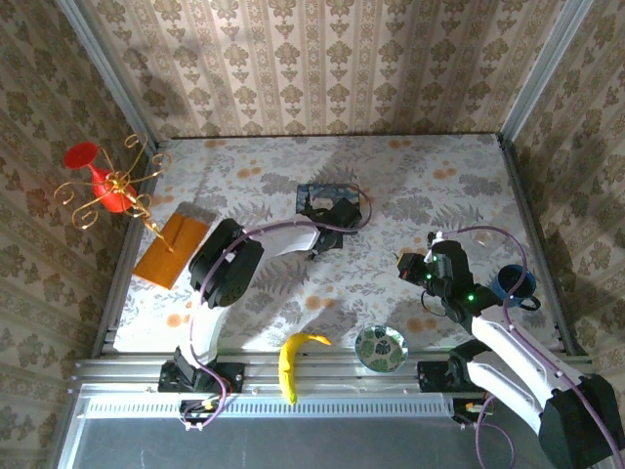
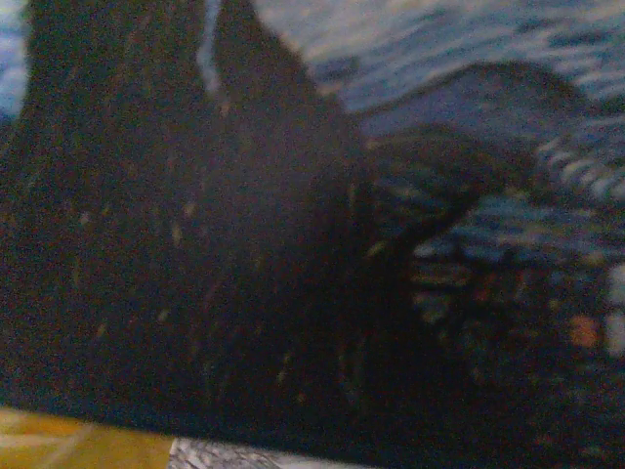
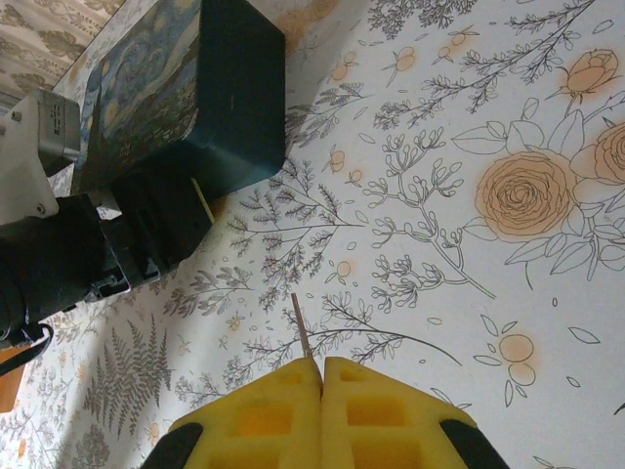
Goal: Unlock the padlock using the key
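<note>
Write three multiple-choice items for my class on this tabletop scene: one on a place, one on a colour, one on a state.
1. Where on the table does the banana lie?
A) at the near edge
B) in the far-left corner
C) in the far-right corner

2. What colour is the vase?
A) green
B) red
C) white

3. How is the right gripper?
A) wide open
B) half open, empty
C) shut on a thin key

Answers:
1 A, it lies across the near rail.
2 B, its body is plainly red.
3 C, the yellow pads meet with the key poking out.
</note>
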`<state>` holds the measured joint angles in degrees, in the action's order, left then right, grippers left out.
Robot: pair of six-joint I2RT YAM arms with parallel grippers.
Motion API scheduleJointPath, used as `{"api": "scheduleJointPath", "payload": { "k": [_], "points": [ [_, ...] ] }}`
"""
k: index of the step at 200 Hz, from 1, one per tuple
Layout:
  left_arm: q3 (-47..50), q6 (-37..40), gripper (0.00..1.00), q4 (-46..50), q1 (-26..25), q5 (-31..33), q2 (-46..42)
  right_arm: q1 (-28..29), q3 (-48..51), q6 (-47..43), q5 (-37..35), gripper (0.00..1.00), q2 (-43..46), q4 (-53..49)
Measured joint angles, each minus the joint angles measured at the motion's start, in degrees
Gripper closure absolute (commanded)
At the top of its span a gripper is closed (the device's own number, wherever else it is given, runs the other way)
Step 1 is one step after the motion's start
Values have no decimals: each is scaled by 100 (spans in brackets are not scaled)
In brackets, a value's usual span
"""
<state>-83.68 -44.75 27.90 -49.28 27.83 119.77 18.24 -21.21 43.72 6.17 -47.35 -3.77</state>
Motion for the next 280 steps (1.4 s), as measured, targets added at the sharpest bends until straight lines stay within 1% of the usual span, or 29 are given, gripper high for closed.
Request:
{"api": "scheduleJointPath", "payload": {
  "k": [31,48,62,73,85,102,112,116,222,250,265,280],
  "points": [
    [0,22,25,11,101,33,0,-13,0,0,2,100,-101,76],
    [2,133,24,-66,105,11,0,-26,0,0,2,100,-205,90],
    [4,247,26,-179,105,-42,0,-28,0,0,2,100,-302,107],
    [4,343,31,-280,105,-87,0,-31,0,0,4,100,-376,114],
    [4,431,40,-391,114,-122,11,-35,-2,0,4,100,-455,146],
    [4,566,42,-494,146,-173,37,-35,-11,0,7,100,-531,195],
    [7,595,49,-551,179,-205,42,-35,-26,0,13,100,-564,225],
    [7,638,50,-568,192,-212,44,-35,-33,0,20,100,-570,232],
    [-72,925,49,-911,249,-249,315,-35,-146,0,24,100,-675,358],
    [-72,1056,44,-938,256,-234,315,-37,-146,2,24,100,-664,361],
    [-72,1156,45,-994,284,-254,315,-35,-146,2,24,100,-660,363],
    [-72,1248,49,-1126,321,-313,321,-35,-146,2,24,100,-658,365]
  ]
}}
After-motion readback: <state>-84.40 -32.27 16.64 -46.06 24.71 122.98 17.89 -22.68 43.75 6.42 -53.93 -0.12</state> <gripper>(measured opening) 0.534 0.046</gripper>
